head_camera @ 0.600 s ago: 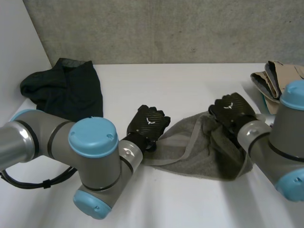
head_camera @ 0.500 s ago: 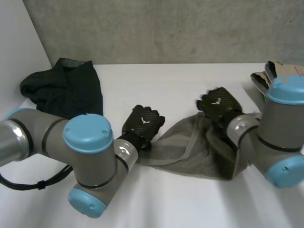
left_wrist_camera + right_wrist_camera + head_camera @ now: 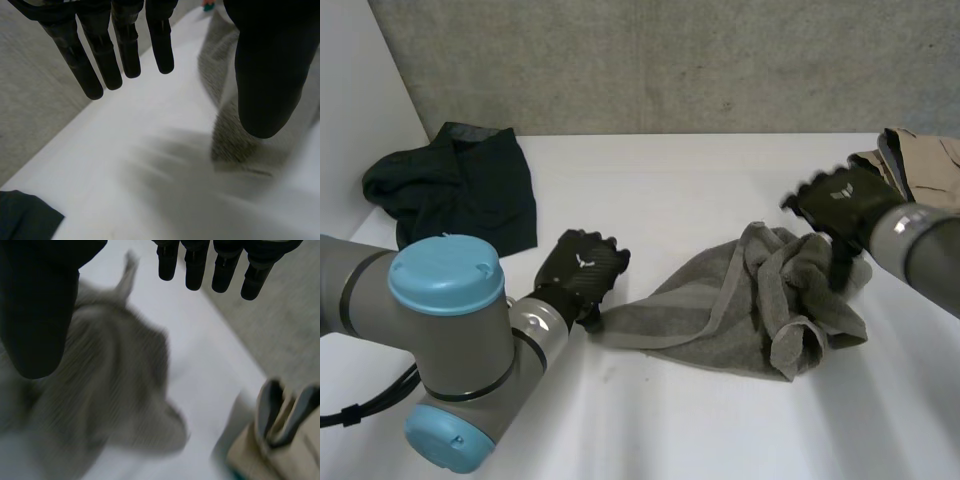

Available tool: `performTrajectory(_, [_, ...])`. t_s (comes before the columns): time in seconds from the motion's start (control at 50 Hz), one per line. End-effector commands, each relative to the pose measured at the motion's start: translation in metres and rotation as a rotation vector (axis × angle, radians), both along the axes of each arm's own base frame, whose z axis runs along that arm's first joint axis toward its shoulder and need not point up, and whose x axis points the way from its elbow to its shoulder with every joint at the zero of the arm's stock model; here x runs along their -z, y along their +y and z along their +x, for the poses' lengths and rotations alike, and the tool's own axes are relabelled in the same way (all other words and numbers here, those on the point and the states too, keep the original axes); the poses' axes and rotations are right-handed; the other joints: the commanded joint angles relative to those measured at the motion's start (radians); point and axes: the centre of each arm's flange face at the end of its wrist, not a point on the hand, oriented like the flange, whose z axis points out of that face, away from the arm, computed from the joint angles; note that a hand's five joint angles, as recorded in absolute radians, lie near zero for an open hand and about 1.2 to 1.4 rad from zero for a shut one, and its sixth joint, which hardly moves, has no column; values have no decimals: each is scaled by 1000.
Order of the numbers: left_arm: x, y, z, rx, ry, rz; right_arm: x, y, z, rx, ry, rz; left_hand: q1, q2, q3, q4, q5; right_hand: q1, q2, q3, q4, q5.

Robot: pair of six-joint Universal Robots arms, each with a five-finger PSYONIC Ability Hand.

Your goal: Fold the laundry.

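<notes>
My left robot hand and right robot hand have drawn apart, fingers straight, holding nothing. The grey towel stretches crosswise between them.

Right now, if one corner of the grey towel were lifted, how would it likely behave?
Probably floppy: the grey towel lies bunched in soft folds, so it would sag. Likely light, since its flat part lies thin.

I work under bright, even light that falls from above onto my white table. The grey towel throws a soft, short shadow along its near edge, and its bunched folds at the right are darker. The dark garment far left stays almost black; the concrete wall is evenly lit
</notes>
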Motion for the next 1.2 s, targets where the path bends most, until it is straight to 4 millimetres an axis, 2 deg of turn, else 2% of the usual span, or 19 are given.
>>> performTrajectory(0.02, [21,-6,-3,26,-73,20,13,31,-25,4,96,109,-27,-22,-22,-11,-7,78,96,95,94,85])
performTrajectory(0.2, [32,-16,-13,30,-82,27,35,52,-26,2,6,130,-27,-22,-22,-11,-7,93,110,110,109,100])
performTrajectory(0.38, [41,-21,-22,43,-121,51,65,53,-17,17,-87,161,-15,-10,-11,0,4,93,110,110,109,100])
performTrajectory(0.48, [42,-23,-23,36,-142,64,73,56,-12,29,-132,172,154,159,159,170,174,140,157,157,156,147])
performTrajectory(0.62, [46,-29,-28,35,-146,58,86,46,-6,23,-155,116,598,603,602,613,617,377,395,394,393,384])
performTrajectory(0.64, [44,-31,-29,31,-142,51,89,43,-4,23,-155,103,842,848,847,858,862,535,552,552,551,542])
performTrajectory(0.66, [43,-32,-29,27,-139,44,92,42,-4,24,-153,100,935,940,939,950,954,615,632,632,631,622])
performTrajectory(0.7, [39,-35,-29,11,-134,31,93,39,-3,29,-152,86,936,941,940,951,955,840,858,857,856,847])
performTrajectory(0.72, [32,-38,-28,-14,-127,13,92,34,-2,33,-154,63,936,941,940,951,955,1170,1188,1188,1186,1177])
performTrajectory(0.8, [2,-46,-21,-108,-98,-54,71,18,0,52,-163,-31,936,941,940,951,955,1174,1191,1191,1190,1181])
performTrajectory(0.82, [-15,-50,-15,-162,-74,-82,54,14,1,54,-170,-84,936,941,940,951,955,1174,1191,1191,1190,1181])
performTrajectory(0.88, [-45,-56,-3,-237,-23,-129,20,8,2,46,-183,-186,936,941,940,951,955,1174,1191,1191,1190,1181])
performTrajectory(0.9, [-67,-59,7,-287,18,-162,-4,5,3,33,-185,-258,936,941,940,951,955,1174,1191,1191,1190,1181])
performTrajectory(0.94, [-88,-62,20,-338,61,-193,-27,4,2,23,-172,-317,936,941,940,951,955,1174,1191,1191,1190,1181])
performTrajectory(0.96, [-109,-64,33,-385,105,-226,-48,2,-2,24,-155,-357,936,941,940,951,955,1174,1191,1191,1190,1181])
performTrajectory(1.02, [-135,-67,56,-464,161,-264,-71,-2,-10,37,-118,-389,936,941,940,951,955,1174,1191,1191,1190,1181])
performTrajectory(1.04, [-150,-67,72,-512,197,-287,-81,-4,-13,41,-94,-389,936,941,940,951,955,1174,1191,1191,1190,1181])
performTrajectory(1.12, [-170,-65,99,-580,226,-307,-94,-8,-14,18,-55,-373,936,941,940,951,955,1174,1191,1191,1190,1181])
performTrajectory(1.2, [-158,-66,113,-583,167,-233,-77,-12,-6,-32,2,-307,936,941,940,951,955,1174,1191,1191,1190,1181])
